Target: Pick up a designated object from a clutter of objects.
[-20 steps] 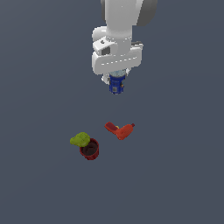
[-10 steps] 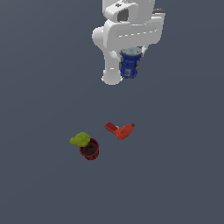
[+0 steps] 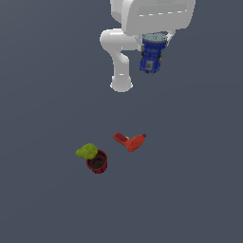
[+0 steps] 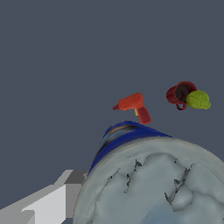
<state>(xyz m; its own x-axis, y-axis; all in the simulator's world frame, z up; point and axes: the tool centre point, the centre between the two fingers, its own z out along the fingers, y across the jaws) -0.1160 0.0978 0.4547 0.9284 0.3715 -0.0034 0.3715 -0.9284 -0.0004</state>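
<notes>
Fingers (image 3: 153,53) clamped on blue can (image 3: 152,56), held high and well apart from drill (image 3: 130,141), mug (image 3: 98,162) and fruit (image 3: 87,151), likely to clear the clutter.

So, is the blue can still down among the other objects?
No, the can hangs in the hand, high above the drill and mug.

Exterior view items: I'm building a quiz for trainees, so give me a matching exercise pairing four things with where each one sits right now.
Things:
1. blue can
2. drill
3. fruit
4. mug

Places:
A. lying on the floor, apart from the others
B. standing on the floor, open end up
C. held in the air by the tool
D. resting against the mug's rim

Pairs: 1-C, 2-A, 3-D, 4-B
</notes>
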